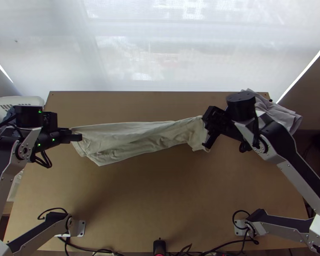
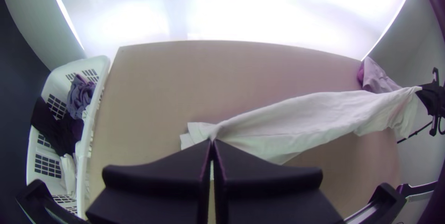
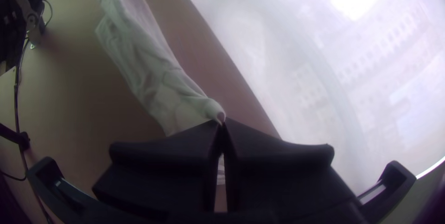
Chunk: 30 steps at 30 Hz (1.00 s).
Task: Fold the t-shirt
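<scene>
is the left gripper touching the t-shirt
Touching. The left wrist view shows the left gripper pinching the t-shirt, with folds fanning out from the grip.

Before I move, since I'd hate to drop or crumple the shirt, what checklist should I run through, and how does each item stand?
1. Left gripper shut on the t-shirt: ok.
2. Right gripper shut on the t-shirt: ok.
3. T-shirt drawn out lengthwise between the two: ok.
4. Fabric smooth: not ok; creases and loose folds run along it.
5. Lower edge off the table: cannot tell.
6. Right arm free of the grey cloth at the far right corner: cannot tell; in the top view the arm covers part of it.
</scene>
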### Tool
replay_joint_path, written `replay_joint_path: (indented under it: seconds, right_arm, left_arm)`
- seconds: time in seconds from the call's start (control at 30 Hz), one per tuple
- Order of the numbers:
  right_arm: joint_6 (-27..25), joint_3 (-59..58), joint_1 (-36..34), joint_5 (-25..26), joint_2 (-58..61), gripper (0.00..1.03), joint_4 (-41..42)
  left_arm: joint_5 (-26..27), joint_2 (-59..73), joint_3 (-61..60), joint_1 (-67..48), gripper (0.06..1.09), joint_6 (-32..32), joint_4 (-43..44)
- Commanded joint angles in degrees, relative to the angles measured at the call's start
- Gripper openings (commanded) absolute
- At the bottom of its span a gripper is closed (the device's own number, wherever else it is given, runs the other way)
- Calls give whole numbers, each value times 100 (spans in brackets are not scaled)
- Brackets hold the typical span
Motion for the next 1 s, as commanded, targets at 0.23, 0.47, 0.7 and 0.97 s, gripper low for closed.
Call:
replay_joint_path:
  seconds: [0.23,0.47,0.7,0.97]
  right_arm:
    - [-54,2087,-509,595,-350,3,-555]
    - [-54,2755,-429,859,-508,3,-765]
    - [-221,3010,-377,1053,-983,3,-651]
    - [-766,3063,-377,1158,-1633,3,-80]
  left_arm:
    - [12,-407,1620,463,9,175,177]
    - [12,-539,2605,463,9,210,318]
    - [3,-750,3484,463,9,298,678]
    - [12,-1067,4178,445,9,615,757]
